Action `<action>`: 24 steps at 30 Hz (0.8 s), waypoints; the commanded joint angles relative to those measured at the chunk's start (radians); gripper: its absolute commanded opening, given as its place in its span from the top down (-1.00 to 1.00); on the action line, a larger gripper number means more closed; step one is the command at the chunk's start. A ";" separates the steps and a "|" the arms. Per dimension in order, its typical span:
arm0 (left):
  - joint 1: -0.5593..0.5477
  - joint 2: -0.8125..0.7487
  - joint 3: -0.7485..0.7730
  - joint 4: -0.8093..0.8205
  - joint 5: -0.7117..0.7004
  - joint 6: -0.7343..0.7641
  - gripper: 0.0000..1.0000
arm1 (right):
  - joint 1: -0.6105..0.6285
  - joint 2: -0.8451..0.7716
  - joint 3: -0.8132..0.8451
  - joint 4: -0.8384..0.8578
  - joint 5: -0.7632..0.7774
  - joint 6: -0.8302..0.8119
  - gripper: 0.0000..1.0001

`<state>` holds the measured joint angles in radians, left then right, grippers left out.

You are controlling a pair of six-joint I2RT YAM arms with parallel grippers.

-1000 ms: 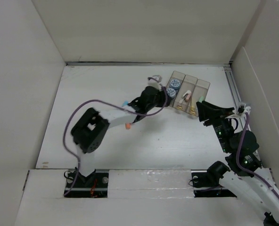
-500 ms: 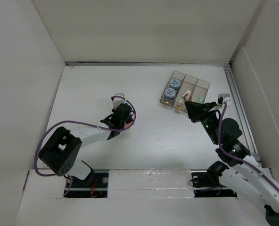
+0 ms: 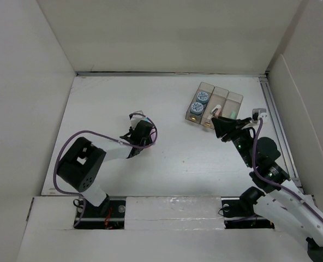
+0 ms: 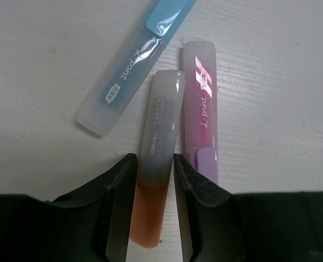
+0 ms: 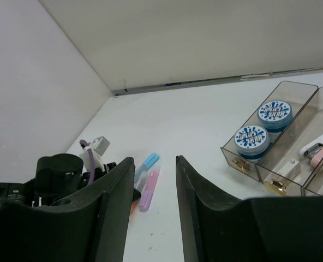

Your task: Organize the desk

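Note:
On the white desk (image 3: 96,109) three highlighters lie side by side: a blue one (image 4: 134,65), an orange one (image 4: 160,142) and a pink one (image 4: 201,109). My left gripper (image 3: 141,132) is low over them. In the left wrist view its jaws (image 4: 154,161) stand tight on both sides of the orange highlighter, which still lies on the desk. My right gripper (image 3: 225,128) is open and empty, hovering just in front of the translucent three-compartment bin (image 3: 233,98). The right wrist view (image 5: 154,161) shows the blue (image 5: 147,163) and pink (image 5: 149,191) highlighters between its fingers, far off.
The bin's left compartment (image 5: 233,154) holds two blue round tins (image 5: 252,139). The other compartments hold small white, pink and light green items (image 5: 314,147). A metal rail (image 3: 270,103) runs along the desk's right edge. White upright panels enclose the desk.
My left gripper has pulled back from the bin to the highlighters and now sits around the orange one. My right gripper has moved left to the bin's front.

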<state>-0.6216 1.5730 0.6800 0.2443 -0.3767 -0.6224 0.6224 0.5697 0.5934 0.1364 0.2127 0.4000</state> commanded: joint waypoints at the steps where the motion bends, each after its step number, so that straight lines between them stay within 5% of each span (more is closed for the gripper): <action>1: -0.001 0.047 0.050 -0.014 0.005 0.029 0.42 | -0.001 -0.008 0.009 0.054 -0.006 0.000 0.14; 8: -0.012 0.087 0.101 -0.068 -0.008 0.038 0.51 | -0.001 -0.008 0.011 0.054 -0.009 0.000 0.14; 12: -0.026 0.079 0.110 -0.117 -0.041 0.021 1.00 | -0.001 -0.017 0.011 0.052 -0.007 0.000 0.13; 24: -0.145 -0.219 0.168 -0.128 0.027 0.021 1.00 | -0.001 -0.044 0.008 0.046 0.013 0.003 0.12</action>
<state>-0.7284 1.3952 0.7822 0.0807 -0.3912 -0.6102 0.6224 0.5457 0.5934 0.1394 0.2131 0.4000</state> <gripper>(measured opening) 0.214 0.437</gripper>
